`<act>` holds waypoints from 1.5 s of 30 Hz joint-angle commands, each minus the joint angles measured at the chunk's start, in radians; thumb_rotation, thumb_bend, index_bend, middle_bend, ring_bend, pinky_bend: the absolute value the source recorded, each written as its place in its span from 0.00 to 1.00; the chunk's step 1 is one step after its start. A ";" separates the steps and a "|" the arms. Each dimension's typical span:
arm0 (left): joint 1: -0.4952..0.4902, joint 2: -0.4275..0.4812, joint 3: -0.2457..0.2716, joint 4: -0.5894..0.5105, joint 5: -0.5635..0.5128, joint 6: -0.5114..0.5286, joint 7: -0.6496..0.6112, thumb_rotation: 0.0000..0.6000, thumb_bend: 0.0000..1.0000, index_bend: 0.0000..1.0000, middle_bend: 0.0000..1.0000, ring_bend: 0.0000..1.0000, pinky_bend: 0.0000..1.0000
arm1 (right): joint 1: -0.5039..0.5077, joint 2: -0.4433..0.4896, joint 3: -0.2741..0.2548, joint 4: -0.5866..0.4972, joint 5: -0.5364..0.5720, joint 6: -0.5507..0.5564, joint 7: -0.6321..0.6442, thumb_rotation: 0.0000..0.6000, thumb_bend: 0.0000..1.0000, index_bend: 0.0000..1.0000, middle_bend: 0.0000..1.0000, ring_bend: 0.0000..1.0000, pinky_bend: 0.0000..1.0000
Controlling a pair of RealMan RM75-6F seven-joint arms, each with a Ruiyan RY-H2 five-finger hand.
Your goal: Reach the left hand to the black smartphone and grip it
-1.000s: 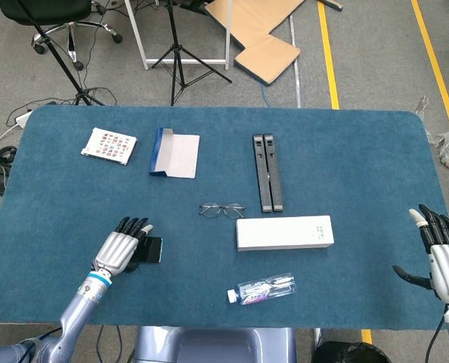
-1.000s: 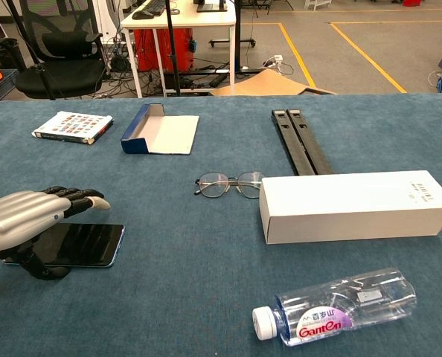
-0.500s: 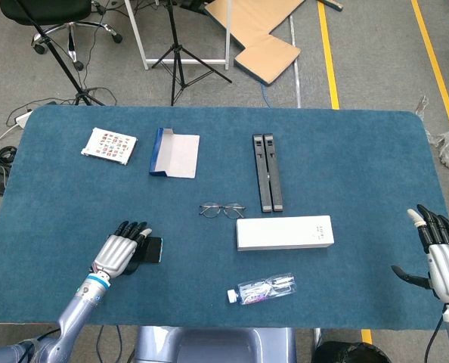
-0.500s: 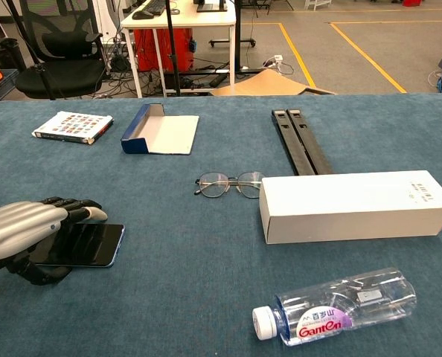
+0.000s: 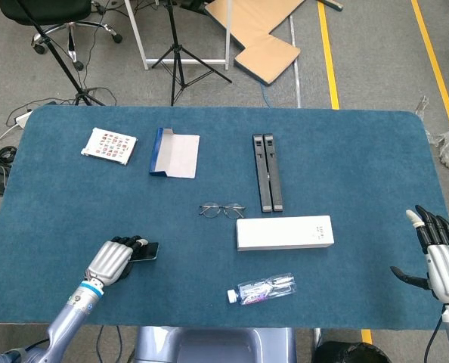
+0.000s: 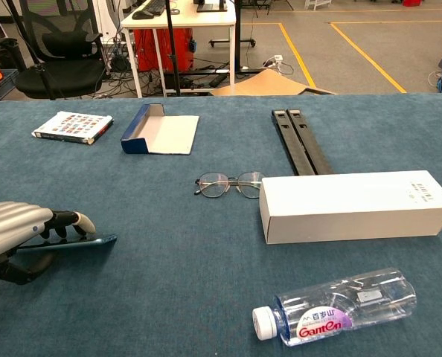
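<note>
At the near-left of the tabletop [image 5: 345, 151], the left hand [image 6: 13, 234] has its fingers curled over the black smartphone [image 6: 72, 244], thumb beneath, the phone's long axis pointing right with its free end raised, while the spread, empty right hand [image 5: 442, 257] sits well apart.

The robot's left hand [image 5: 113, 259] is curling its fingers [image 6: 78, 220] over the black smartphone [image 6: 72, 243] and gripping it, thumb tucked beneath, the silver forearm angling in from the table's near left corner. At the far right edge, the right hand [image 5: 439, 253] is holding nothing, its fingers spread and pointing forward.
</note>
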 commanded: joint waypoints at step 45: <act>0.159 0.324 -0.074 -0.156 0.046 0.407 -0.145 1.00 0.07 0.00 0.00 0.00 0.00 | -0.002 0.001 -0.010 -0.019 -0.024 0.011 -0.014 1.00 0.00 0.05 0.00 0.00 0.00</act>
